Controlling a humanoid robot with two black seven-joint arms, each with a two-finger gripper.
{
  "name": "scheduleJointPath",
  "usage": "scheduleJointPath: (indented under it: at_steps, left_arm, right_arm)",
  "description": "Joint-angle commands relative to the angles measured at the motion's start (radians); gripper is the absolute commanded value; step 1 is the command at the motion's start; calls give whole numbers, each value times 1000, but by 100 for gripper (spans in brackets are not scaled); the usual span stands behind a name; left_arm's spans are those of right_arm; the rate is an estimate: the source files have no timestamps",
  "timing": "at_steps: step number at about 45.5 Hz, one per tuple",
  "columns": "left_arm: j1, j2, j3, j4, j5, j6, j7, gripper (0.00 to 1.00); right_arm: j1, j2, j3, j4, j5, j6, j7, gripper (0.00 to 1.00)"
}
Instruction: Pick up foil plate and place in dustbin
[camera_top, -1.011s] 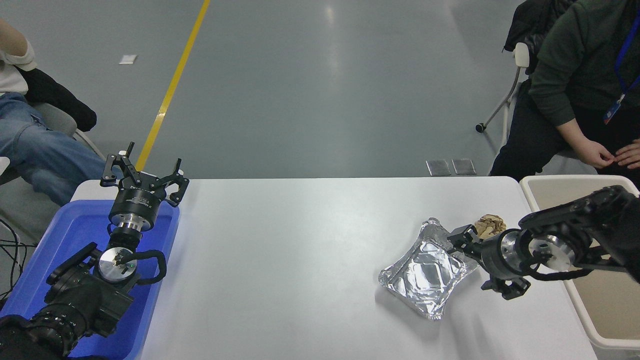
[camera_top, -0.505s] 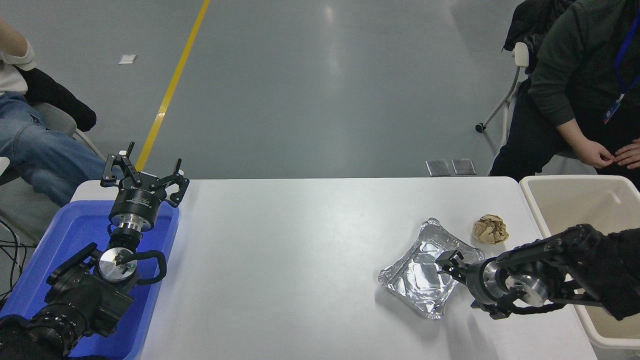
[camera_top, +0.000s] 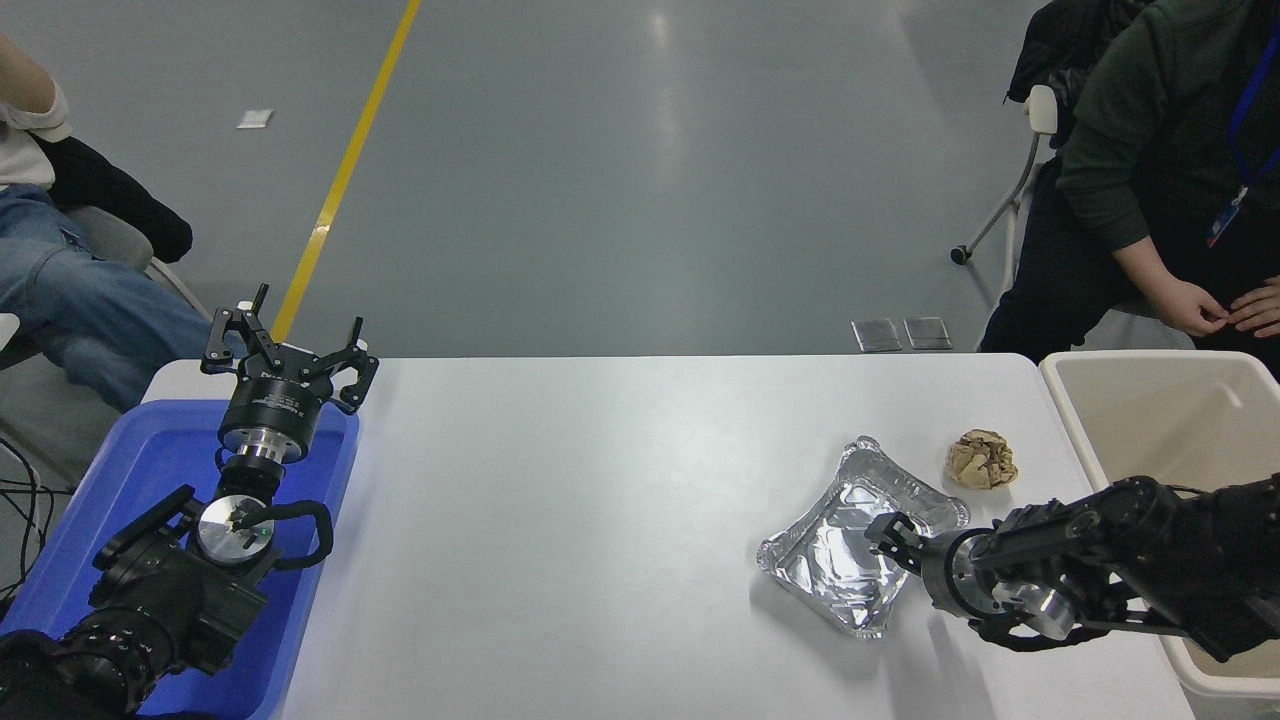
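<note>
The foil plate (camera_top: 835, 550) lies flat on the white table (camera_top: 600, 480), right of the middle, shiny and crinkled. My right gripper (camera_top: 905, 570) comes in low from the right and sits at the plate's right rim, jaws spread, one fingertip (camera_top: 882, 528) over the plate's inside. It holds nothing. The cream dustbin (camera_top: 1060, 375) stands off the table's right edge, partly covered by my right arm. My left gripper (camera_top: 285, 335) is parked open at the lower left.
A crumpled brown paper ball (camera_top: 981, 459) lies just behind the plate, near the dustbin. A blue tray (camera_top: 150, 470) sits under my left arm. A person in a dark top (camera_top: 1150, 150) sits behind the dustbin; another person's legs (camera_top: 90, 310) are at the far left.
My right gripper has dropped and moved towards the near edge, from beside the paper ball down to the plate's right rim. The plate has not moved. The left arm is still.
</note>
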Motion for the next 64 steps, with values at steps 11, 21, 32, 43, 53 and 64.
scheduleJointPath:
  at_steps: [11,21,32,43,53,64]
  left_arm:
    - [0,-1,1,-1,0,0,0,99]
    - [0,0,1,0,0,0,0,99]
    - [-1,0,1,0,0,0,0,99]
    - [-1,0,-1,-1,0,0,0,99]
    - [0,0,1,0,0,0,0,99]
    - [0,0,1,0,0,-1,0,99]
  right_arm:
    - [-31,26,4,-5,4,-48,-1,70]
    - [-34,39,4,-3,50,-51,-1,27]
    - [-33,50,2,-2,53,-50,-1,0]
    - [-16,47,1,-2,53,-51,-1,0]
    - [1,41,-13,1,48,-50,-1,0]
    - [127,7,-108,61,45,-31,-1,0]
